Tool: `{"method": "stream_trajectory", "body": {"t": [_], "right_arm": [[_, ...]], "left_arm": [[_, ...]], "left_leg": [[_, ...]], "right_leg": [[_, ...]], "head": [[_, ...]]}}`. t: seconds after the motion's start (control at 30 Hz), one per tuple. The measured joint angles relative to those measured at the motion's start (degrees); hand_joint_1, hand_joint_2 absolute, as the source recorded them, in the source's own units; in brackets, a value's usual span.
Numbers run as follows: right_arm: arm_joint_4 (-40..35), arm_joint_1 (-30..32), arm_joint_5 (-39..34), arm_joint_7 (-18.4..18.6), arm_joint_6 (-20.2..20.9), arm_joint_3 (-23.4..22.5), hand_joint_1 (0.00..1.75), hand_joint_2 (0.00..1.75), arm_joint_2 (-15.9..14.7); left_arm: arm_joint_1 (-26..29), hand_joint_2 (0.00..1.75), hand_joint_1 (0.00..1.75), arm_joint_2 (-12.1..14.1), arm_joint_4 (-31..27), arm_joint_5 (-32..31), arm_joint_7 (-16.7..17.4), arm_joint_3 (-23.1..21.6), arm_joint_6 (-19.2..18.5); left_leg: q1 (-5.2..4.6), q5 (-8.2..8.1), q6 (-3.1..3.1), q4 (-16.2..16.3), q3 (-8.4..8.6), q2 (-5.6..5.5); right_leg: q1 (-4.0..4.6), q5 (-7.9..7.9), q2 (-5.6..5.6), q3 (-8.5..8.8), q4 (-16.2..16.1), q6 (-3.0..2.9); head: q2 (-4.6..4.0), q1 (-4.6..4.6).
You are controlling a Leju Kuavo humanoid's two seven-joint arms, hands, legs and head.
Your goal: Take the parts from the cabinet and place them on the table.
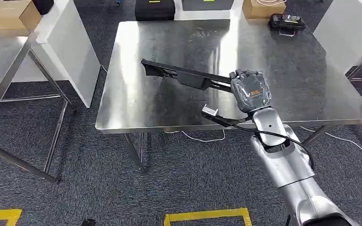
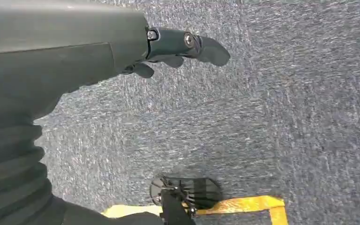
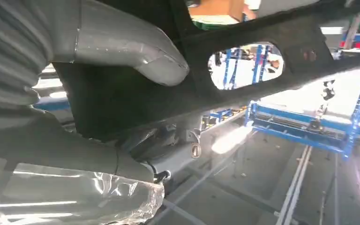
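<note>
My right hand (image 1: 250, 90) grips the long black plastic part (image 1: 184, 75) over the steel table (image 1: 136, 101), its far end reaching toward the middle. I should lower it level, well in from the near edge, then let go. My left hand (image 2: 178, 47) hangs slack, holding nothing.

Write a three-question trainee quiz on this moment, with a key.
1. True or false: the right hand holds the long black part over the steel table.
2. What lies beneath the left hand? A) carpet floor B) table C) cabinet shelf
3. Fill in: at the table's far edge sit a black device and a cardboard ____.

Key: 1 true; 2 A; 3 box.
</note>
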Motion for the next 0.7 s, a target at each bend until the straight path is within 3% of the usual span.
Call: {"method": "stream_trajectory", "body": {"t": [0.03,0.07,0.1,0.17,0.23,0.27,0.3,0.37,0.4,0.43,0.47,0.5,0.53,0.57,0.6,0.7], "right_arm": [[0.4,-0.1,0.0,0.0,-0.2,-0.4,1.75,1.75,-0.3],[1.2,-0.3,0.0,-0.1,-0.8,-0.9,1.75,1.75,-0.4],[1.6,-0.1,0.0,-0.1,-1.0,-1.2,1.75,1.75,-0.6],[2.3,0.0,0.0,-0.1,-1.3,-2.1,1.75,1.75,-1.1],[2.8,-0.1,0.0,-0.3,-1.6,-2.7,1.75,1.75,-1.3],[3.0,-0.2,0.0,-0.3,-1.7,-3.0,1.75,1.75,-1.5],[3.2,-0.2,0.0,-0.4,-1.7,-3.2,1.75,1.75,-1.5],[3.6,0.0,-0.1,-0.5,-1.7,-3.6,1.75,1.75,-1.6],[3.8,0.2,-0.1,-0.5,-1.7,-3.7,1.75,1.75,-1.7],[4.1,0.4,-0.1,-0.5,-1.7,-3.9,1.75,1.75,-1.8],[4.2,0.4,-0.1,-0.5,-1.8,-4.0,1.75,1.75,-1.8],[4.3,0.4,-0.1,-0.5,-1.7,-4.0,1.75,1.75,-1.8],[4.3,0.3,-0.1,-0.5,-1.8,-4.1,1.75,1.75,-1.8],[4.5,0.4,-0.1,-0.5,-1.8,-4.1,1.75,1.75,-1.8],[4.7,0.3,-0.1,-0.5,-1.8,-4.1,1.75,1.75,-1.9],[4.8,0.4,-0.1,-0.5,-1.9,-4.3,1.75,1.75,-2.0]], "left_arm": [[0.0,1.75,0.00,0.0,0.0,-0.1,0.0,0.0,-0.1],[-0.1,1.75,0.00,0.1,0.0,-0.3,0.0,0.0,-0.2],[-0.2,1.75,0.00,0.0,0.0,-0.4,0.0,0.0,-0.2],[-0.2,1.75,0.00,0.0,0.0,-0.5,0.0,0.0,-0.2],[-0.2,1.75,0.00,0.1,0.0,-0.5,0.1,0.1,-0.1],[-0.2,1.75,0.00,0.0,0.0,-0.5,0.0,0.1,-0.1],[-0.2,1.75,0.00,0.0,0.0,-0.5,0.0,0.1,-0.1],[-0.2,1.75,0.00,0.1,0.0,-0.5,0.0,0.1,-0.1],[-0.2,1.75,0.00,0.1,0.0,-0.5,0.0,0.1,-0.1],[-0.1,1.75,0.00,0.0,0.0,-0.5,0.0,0.1,-0.2],[-0.1,1.75,0.00,0.0,0.0,-0.5,0.0,0.1,-0.2],[-0.1,1.75,0.00,0.1,0.0,-0.5,0.0,0.1,-0.1],[-0.1,1.75,0.00,0.1,0.0,-0.5,0.0,0.1,-0.1],[-0.1,1.75,0.00,0.6,0.0,-0.5,0.0,0.2,-0.1],[-0.2,1.75,0.00,0.5,0.0,-0.6,0.0,0.1,-0.2],[-0.2,1.75,0.00,0.6,0.0,-0.5,-0.1,0.2,-0.1]], "left_leg": [[0.07,-0.71,-0.47,0.6,0.22,-0.04],[-0.55,-1.66,-1.15,1.5,-0.03,-0.02],[-0.45,-2.34,-1.35,1.9,-0.16,-0.04],[-0.27,-2.73,-1.74,1.9,0.01,0.03],[0.21,-3.59,-2.21,2.6,0.21,0.26],[0.24,-4.63,-2.57,4.8,-0.41,0.58],[0.30,-6.58,-3.00,8.9,-2.48,0.71],[0.36,-10.17,-3.40,18.8,-8.29,0.71],[0.36,-10.26,-3.37,21.5,-10.34,0.71],[0.34,-8.51,-3.13,21.2,-11.22,0.71],[0.30,-5.72,-2.77,18.2,-10.52,0.71],[0.13,-2.08,-2.11,12.9,-8.70,0.69],[-0.16,1.43,-1.12,7.0,-6.37,0.67],[-0.78,2.76,0.24,3.3,-4.89,0.66],[-0.98,1.93,0.57,3.0,-4.58,1.14],[-1.48,1.48,1.36,2.3,-4.45,1.13]], "right_leg": [[-0.42,2.57,-0.31,2.13,-5.4,0.68],[-0.33,3.47,-0.73,3.76,-8.1,0.65],[-0.24,3.22,-0.23,3.72,-8.0,-0.57],[0.11,2.70,-0.17,3.67,-7.6,-1.63],[-0.47,2.38,0.11,4.27,-7.7,-2.30],[-0.42,2.10,0.17,4.68,-7.7,-2.87],[-0.36,1.83,0.17,5.04,-7.7,-3.25],[-0.10,1.26,0.22,5.58,-7.7,-3.62],[-0.03,0.93,0.30,5.92,-7.7,-3.55],[0.13,0.52,0.42,6.46,-7.7,-3.50],[0.33,0.16,0.48,7.02,-7.7,-3.52],[0.56,-0.23,0.53,7.73,-7.7,-3.48],[0.73,-0.63,0.55,8.42,-7.9,-3.47],[0.41,-0.87,0.54,8.68,-8.0,-3.50],[1.02,-1.07,0.67,8.61,-8.1,-3.15],[0.73,-1.24,0.57,8.95,-8.9,-2.56]], "head": [[0.00,0.07],[0.00,0.44],[0.00,0.22],[0.00,-0.04],[0.00,-0.02],[0.00,-0.28],[0.00,-0.24],[0.00,-0.28],[0.00,-0.26],[0.00,-0.26],[0.00,-0.28],[0.00,-0.28],[0.00,-0.26],[0.00,-0.02],[0.00,0.07],[0.00,-0.02]]}}
